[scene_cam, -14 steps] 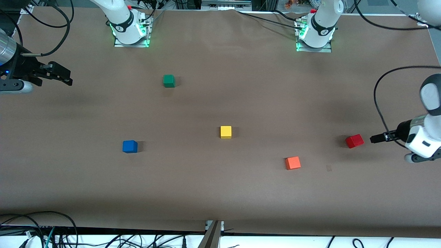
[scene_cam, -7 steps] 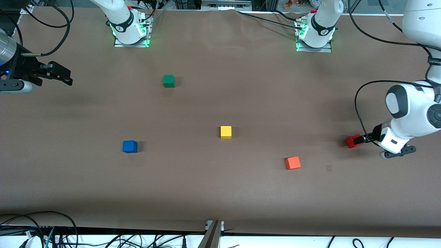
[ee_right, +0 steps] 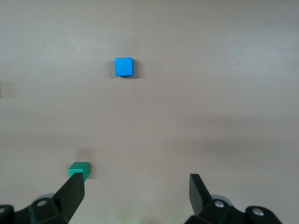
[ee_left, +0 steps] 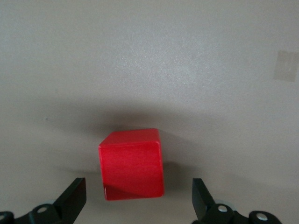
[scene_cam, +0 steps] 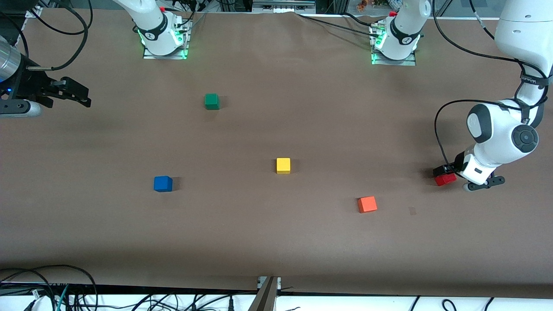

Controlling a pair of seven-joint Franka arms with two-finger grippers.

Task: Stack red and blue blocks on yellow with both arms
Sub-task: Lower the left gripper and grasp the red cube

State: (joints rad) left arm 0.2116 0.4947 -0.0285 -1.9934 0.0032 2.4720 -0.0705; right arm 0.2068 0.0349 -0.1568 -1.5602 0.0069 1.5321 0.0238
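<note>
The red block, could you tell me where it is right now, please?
In the front view the red block rests on the table at the left arm's end, under the open left tool; its nearest neighbour is the orange-red cube.

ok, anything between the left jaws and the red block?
No. In the left wrist view the open left gripper straddles the red block, with only bare table in the gaps.

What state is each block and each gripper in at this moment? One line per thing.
red block: on table, ungrasped, between open fingers
blue block: on table, alone
yellow block: on table, nothing stacked
left gripper: open, over red block
right gripper: open, waiting
</note>
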